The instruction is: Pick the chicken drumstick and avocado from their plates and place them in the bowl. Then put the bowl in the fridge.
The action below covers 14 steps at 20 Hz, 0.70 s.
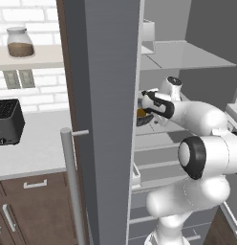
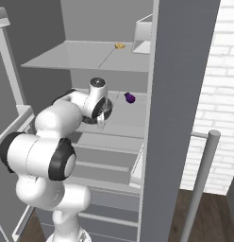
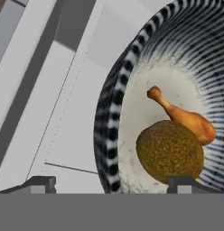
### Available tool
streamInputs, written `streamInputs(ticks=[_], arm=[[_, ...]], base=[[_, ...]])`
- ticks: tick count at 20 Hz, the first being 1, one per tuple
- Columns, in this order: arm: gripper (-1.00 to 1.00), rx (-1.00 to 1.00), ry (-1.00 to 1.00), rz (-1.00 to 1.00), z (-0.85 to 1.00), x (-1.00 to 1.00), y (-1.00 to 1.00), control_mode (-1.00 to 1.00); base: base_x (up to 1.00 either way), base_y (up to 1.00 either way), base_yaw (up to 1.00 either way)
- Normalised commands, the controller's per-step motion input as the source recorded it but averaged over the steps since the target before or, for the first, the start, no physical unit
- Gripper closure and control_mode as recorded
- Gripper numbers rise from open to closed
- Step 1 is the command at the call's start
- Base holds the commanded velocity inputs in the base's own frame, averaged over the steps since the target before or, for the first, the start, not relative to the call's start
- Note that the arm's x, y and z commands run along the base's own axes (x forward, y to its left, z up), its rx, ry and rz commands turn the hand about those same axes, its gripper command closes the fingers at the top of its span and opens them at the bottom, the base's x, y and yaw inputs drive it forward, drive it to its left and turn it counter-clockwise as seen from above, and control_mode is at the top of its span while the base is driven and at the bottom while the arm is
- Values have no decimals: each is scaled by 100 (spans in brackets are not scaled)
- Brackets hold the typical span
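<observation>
Fridge [image 2: 180,71] standing open, white shelf [image 3: 64,135] carrying the bowl [image 3: 114,113]; avocado [image 3: 170,151] and chicken drumstick [image 3: 184,118] lying inside; gripper [image 3: 111,184] hanging spread wide astride the rim, gripping nothing.

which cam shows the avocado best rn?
Hand view: the avocado lies close up in the bowl, beside the chicken drumstick. In both base views the arm and gripper partly cover the bowl, so I can make out a bit of the avocado at most.
</observation>
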Motion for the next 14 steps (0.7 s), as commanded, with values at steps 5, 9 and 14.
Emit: streamInputs(ticks=[5, 9, 14], arm=[[-100, 7, -17, -7, 38, -24, -1, -100], [-100, 5, -1, -9, 68, -31, -3, -100], [-100, 10, 0, -9, 58, -88, -20, -100]], base=[[0, 0, 0], [0, 0, 0], [0, 0, 0]])
